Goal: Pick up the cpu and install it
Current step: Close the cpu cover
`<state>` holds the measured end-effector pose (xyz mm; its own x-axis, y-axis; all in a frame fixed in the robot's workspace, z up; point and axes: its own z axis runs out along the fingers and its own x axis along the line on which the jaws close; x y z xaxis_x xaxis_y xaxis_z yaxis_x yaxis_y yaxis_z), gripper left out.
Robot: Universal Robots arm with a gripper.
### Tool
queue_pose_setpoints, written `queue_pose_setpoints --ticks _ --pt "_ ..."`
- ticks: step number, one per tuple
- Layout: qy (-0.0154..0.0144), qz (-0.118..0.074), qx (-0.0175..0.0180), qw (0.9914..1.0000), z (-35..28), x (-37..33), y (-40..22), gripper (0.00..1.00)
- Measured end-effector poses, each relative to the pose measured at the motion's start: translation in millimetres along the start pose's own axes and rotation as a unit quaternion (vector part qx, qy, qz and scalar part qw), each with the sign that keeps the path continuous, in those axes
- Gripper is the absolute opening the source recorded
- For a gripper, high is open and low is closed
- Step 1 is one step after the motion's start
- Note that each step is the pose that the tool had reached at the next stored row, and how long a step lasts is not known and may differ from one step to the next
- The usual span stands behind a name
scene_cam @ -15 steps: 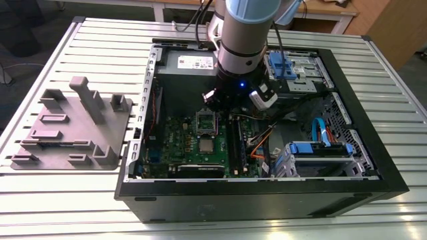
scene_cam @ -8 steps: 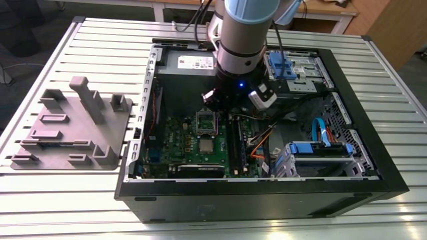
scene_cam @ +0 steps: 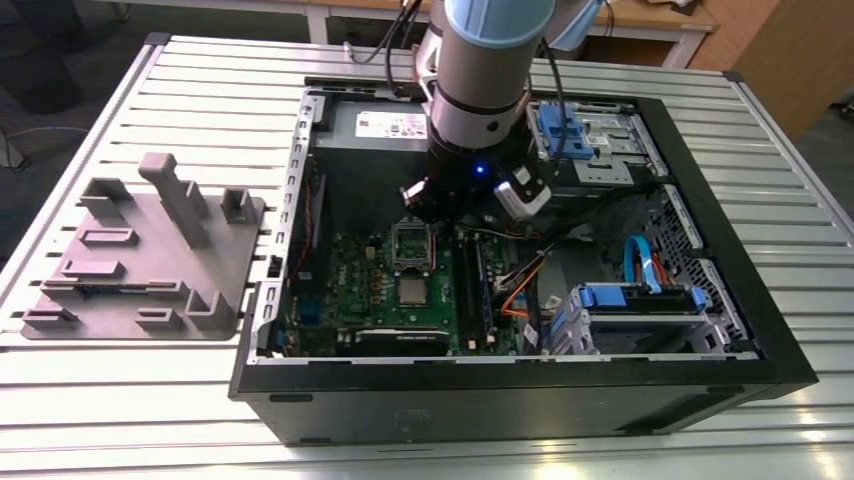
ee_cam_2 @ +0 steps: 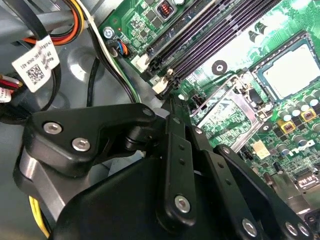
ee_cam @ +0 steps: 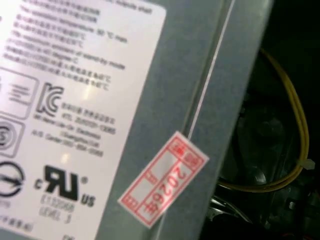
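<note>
Lying apart from end effector (ee_cam_2: 172, 107): cpu (ee_cam_2: 295, 70).

Slatted metal table (scene_cam: 120, 390), wooden furniture (scene_cam: 781, 50) behind, dark floor (scene_cam: 54, 80)

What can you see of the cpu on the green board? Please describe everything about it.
The cpu is a small flat square with a pale silver-grey metal top, seen also in the second wrist view. It lies flat in its socket on the green motherboard. The metal frame beside it is flipped open and does not cover it. The claw is apart from it.
</note>
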<state>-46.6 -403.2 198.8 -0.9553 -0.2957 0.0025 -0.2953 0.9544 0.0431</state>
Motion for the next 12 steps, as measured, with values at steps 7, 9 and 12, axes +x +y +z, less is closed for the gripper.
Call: queue_pose_setpoints --ticks 7,9,12 --pt "0.0012 -0.001 0.0035 0.99999 -0.1 0.7 -1.2 0.11" --pt "0.0013 -0.001 0.0041 0.99999 -0.5 0.8 -1.6 0.11" --pt "0.0008 -0.001 0.0037 0.99999 -1.8 0.7 -1.7 0.11"
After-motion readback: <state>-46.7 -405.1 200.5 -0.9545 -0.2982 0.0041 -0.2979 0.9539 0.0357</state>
